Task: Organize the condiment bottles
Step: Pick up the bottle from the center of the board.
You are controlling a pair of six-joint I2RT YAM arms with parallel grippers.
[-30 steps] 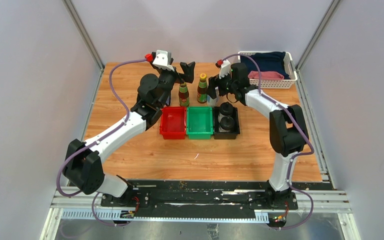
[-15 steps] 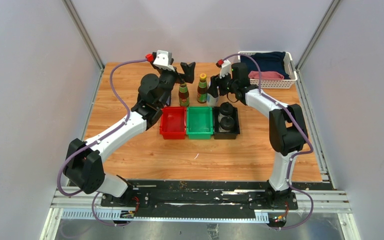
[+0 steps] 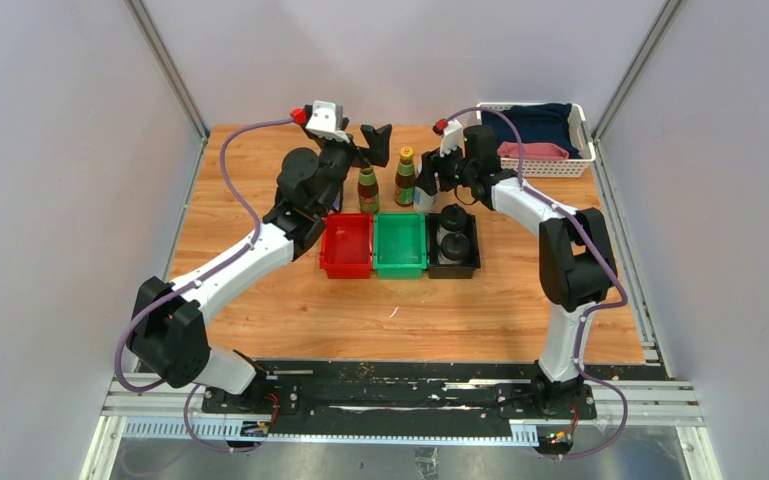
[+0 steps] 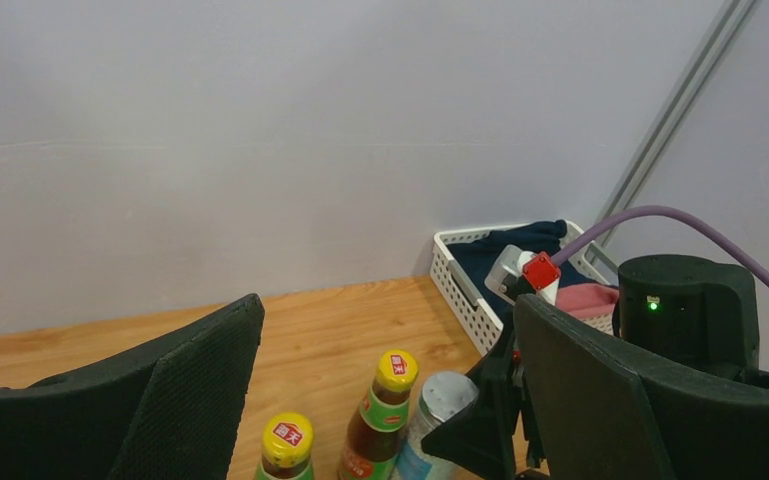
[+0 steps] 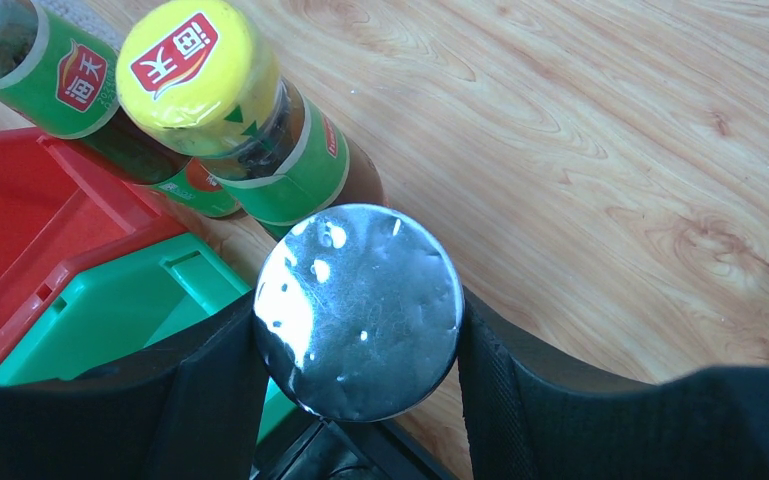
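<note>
A silver-lidded jar (image 5: 360, 310) stands on the wood behind the bins, and my right gripper (image 5: 358, 305) is shut on it, one pad against each side of the lid. Just left of it stand two brown bottles with yellow caps (image 5: 200, 62) (image 5: 20, 50), upright and close together. In the top view the right gripper (image 3: 427, 182) is beside the nearer brown bottle (image 3: 405, 178). My left gripper (image 3: 377, 140) hangs open above the other brown bottle (image 3: 367, 188). Its fingers (image 4: 190, 400) are spread wide and hold nothing. Two pale bottles with black caps (image 3: 452, 230) stand in the black bin (image 3: 454, 268).
The red bin (image 3: 347, 262), the green bin (image 3: 401, 262) and the black bin sit in a row just in front of the bottles. A white basket (image 3: 582, 160) with folded cloth is at the back right corner. Grey walls enclose the table.
My right gripper's jaws have closed in on the silver-lidded jar. The left arm and the bottles have not moved.
</note>
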